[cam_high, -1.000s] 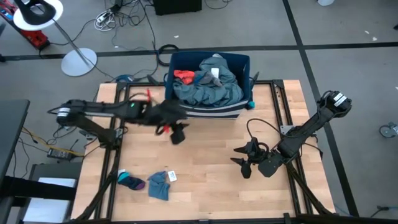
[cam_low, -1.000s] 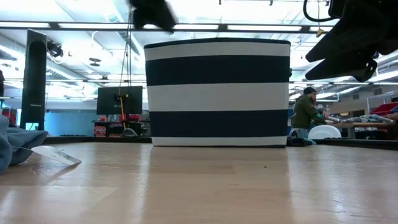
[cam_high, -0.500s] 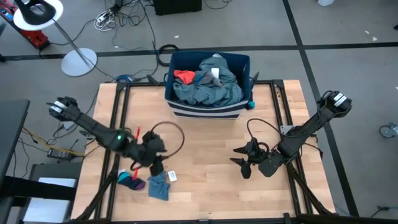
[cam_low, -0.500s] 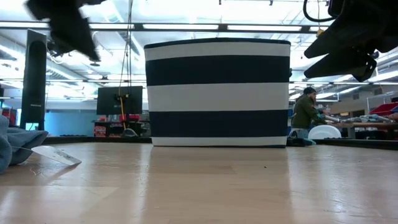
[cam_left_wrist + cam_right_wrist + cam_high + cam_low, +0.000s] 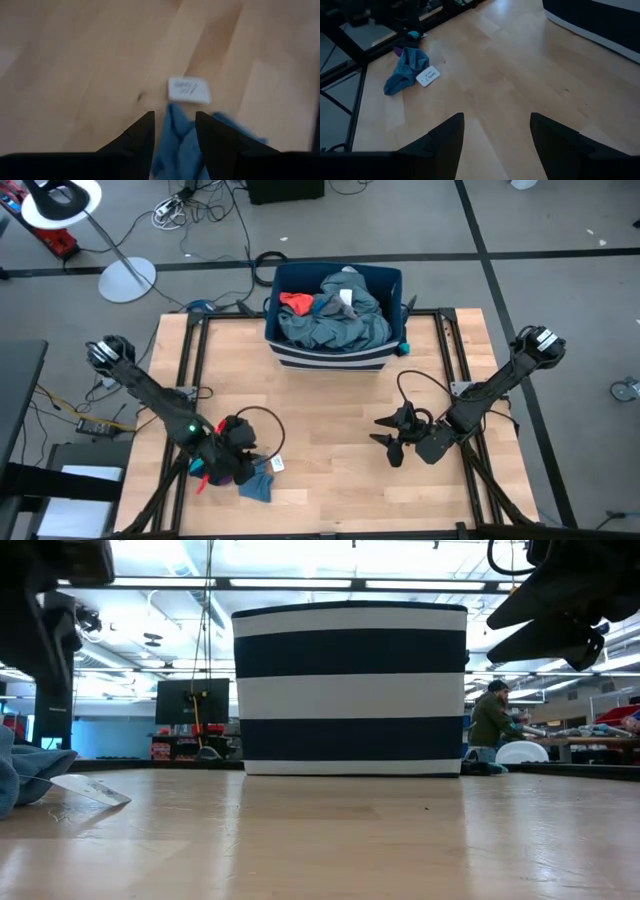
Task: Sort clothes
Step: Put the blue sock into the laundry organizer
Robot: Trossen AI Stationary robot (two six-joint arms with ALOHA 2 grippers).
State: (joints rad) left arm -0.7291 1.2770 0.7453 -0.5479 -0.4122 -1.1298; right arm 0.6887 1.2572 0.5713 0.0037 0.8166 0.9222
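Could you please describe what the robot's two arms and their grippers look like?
Both arms are dark and slim, with black cable loops. The left arm shows a small green light and ends in the left gripper; the right gripper likewise has wedge-shaped black jaws.

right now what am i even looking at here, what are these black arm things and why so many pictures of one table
These are two robot arms at a wooden table, each ending in a two-finger end effector. One camera looks straight down, one sits at table height, and one rides on each wrist.

In the overhead picture the left end effector is low over a small blue cloth with a white tag. Its wrist camera shows its open fingers on either side of that cloth, not closed on it. A small dark purple and teal piece lies beside it.

The right end effector waits open and empty over bare wood.

At the far edge stands a navy and white striped bin, already heaped with teal-grey clothes and a red piece.
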